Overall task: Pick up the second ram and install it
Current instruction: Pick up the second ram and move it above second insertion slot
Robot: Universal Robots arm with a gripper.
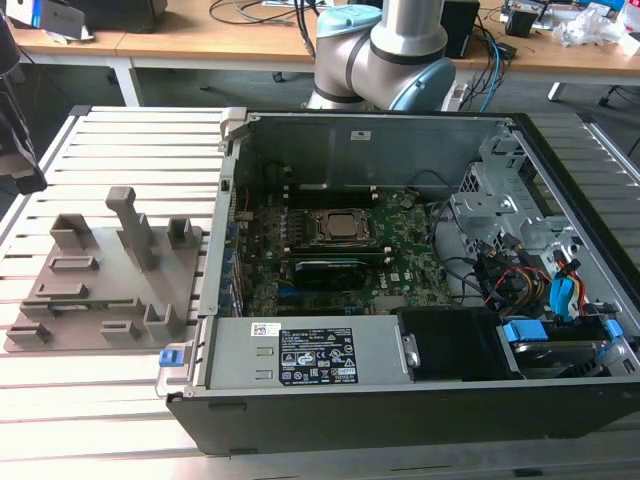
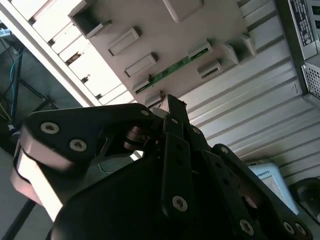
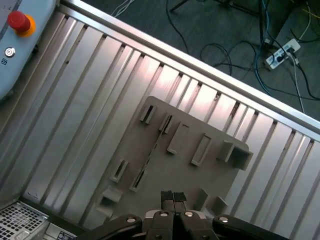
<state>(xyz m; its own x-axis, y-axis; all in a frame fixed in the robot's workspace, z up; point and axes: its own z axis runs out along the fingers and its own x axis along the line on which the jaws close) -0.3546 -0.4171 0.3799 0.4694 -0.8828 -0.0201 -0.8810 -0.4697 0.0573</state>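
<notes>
So the second ram [image 2: 176, 66] is sitting in its slot on the gray holder tray [image 1: 150, 290]. In the exterior view that's the lower left of the frame, where a thin green strip [image 1: 90, 303] lies between the little gray brackets. The tray is on the slatted metal table [image 1: 110, 400], just beside the open PC case [image 1: 400, 420], which takes up the middle and right of the frame.

The gripper [image 3: 173, 196] hangs above the tray, apart from the stick and not touching it. In both wrist views its pincer [image 2: 173, 106] looks closed up tight, the dark fingertips [image 3: 167, 195] pressed together with nothing between them.

Inside the case, the green motherboard [image 1: 410, 275] lies flat with the CPU socket [image 1: 340, 228] near the middle. The arm's base [image 1: 385, 55] stands at the top of the frame, behind the case.
</notes>
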